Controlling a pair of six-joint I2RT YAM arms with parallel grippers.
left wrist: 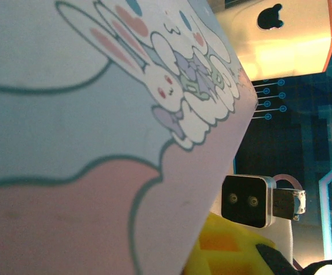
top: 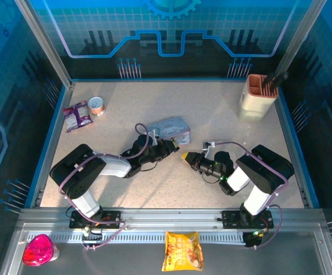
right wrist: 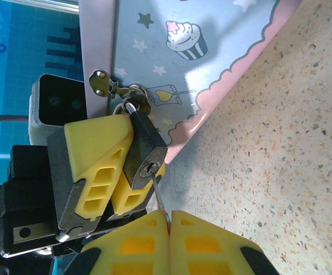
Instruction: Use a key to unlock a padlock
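The small dark padlock (right wrist: 144, 146) hangs by its silvery shackle (right wrist: 132, 106) from the hasp of the pale blue cartoon tin (right wrist: 211, 51). My left gripper (top: 170, 145) is shut on the padlock body, with its yellow fingers (right wrist: 97, 154) on either side. My right gripper (right wrist: 169, 213) is shut on the key (right wrist: 157, 192). The key's thin blade reaches up, and its tip sits at the keyhole (right wrist: 149, 168). In the top view the right gripper (top: 190, 158) faces the left one in mid-table. The tin (left wrist: 97, 114) lies close against the left wrist camera.
A beige and orange holder (top: 257, 94) stands at the back right. A purple snack packet (top: 77, 116) and a small tape roll (top: 97, 105) lie at the back left. A yellow snack bag (top: 182, 251) and a pink object (top: 39, 250) sit off the table's near edge.
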